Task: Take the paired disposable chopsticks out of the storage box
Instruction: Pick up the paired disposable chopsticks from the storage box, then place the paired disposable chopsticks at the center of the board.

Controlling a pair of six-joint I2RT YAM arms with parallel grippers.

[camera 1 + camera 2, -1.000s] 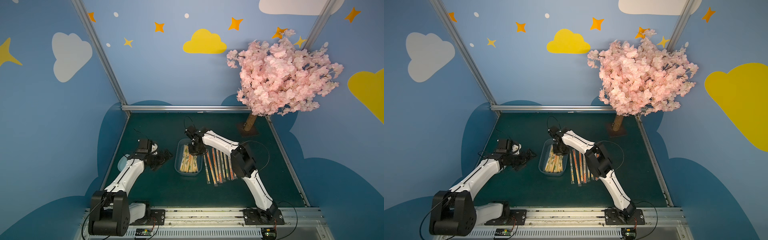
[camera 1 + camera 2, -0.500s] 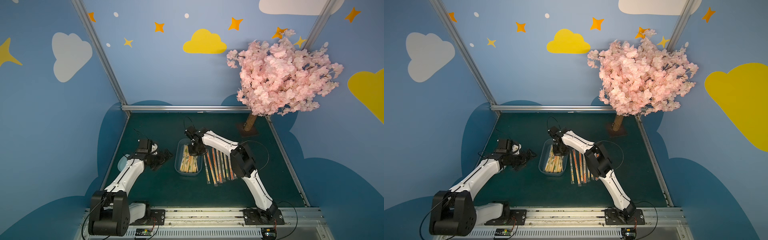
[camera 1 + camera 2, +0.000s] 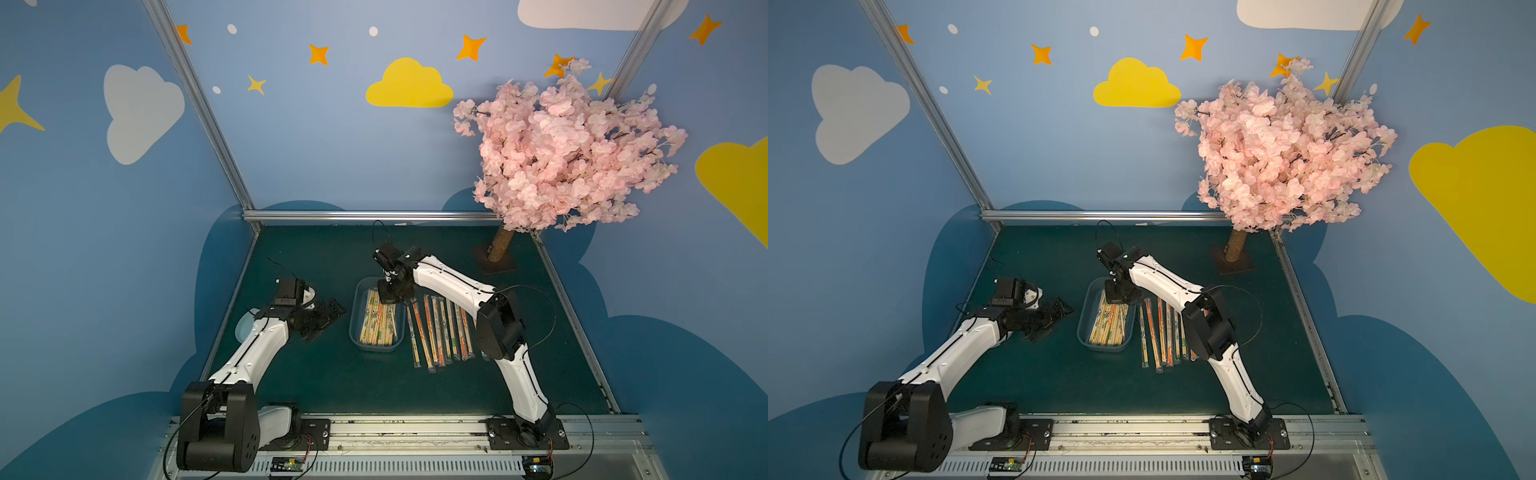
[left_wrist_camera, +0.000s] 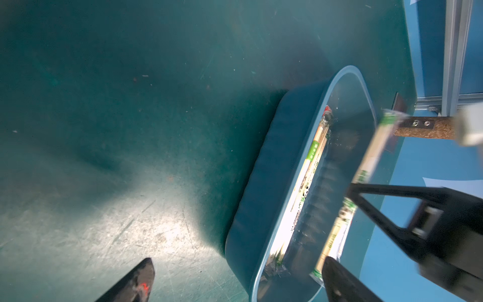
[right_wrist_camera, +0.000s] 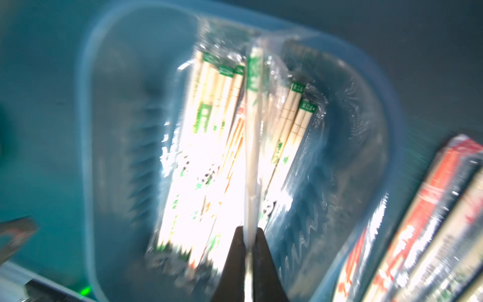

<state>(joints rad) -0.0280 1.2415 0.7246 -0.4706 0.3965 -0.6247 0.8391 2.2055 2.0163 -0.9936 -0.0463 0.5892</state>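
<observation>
Green tabletop (image 3: 332, 386), mid-frame: my right fingers (image 5: 234, 261) have just pinched one chopstick pair (image 5: 252, 130) in the box (image 5: 87, 130) and are already lifting it; left fingers (image 4: 136, 282) stay spread.

The near worktop (image 3: 374, 386) lies bare, and a free strip runs between my left arm (image 3: 257, 349) and the storage box (image 3: 354, 324). The paired disposable chopsticks (image 3: 376, 326) fill the box's middle, leaving floor free along both long walls. A row of more pairs (image 3: 440, 332) crowds the worktop just right of it; a tree trunk (image 3: 500, 245) blocks the far right.
</observation>
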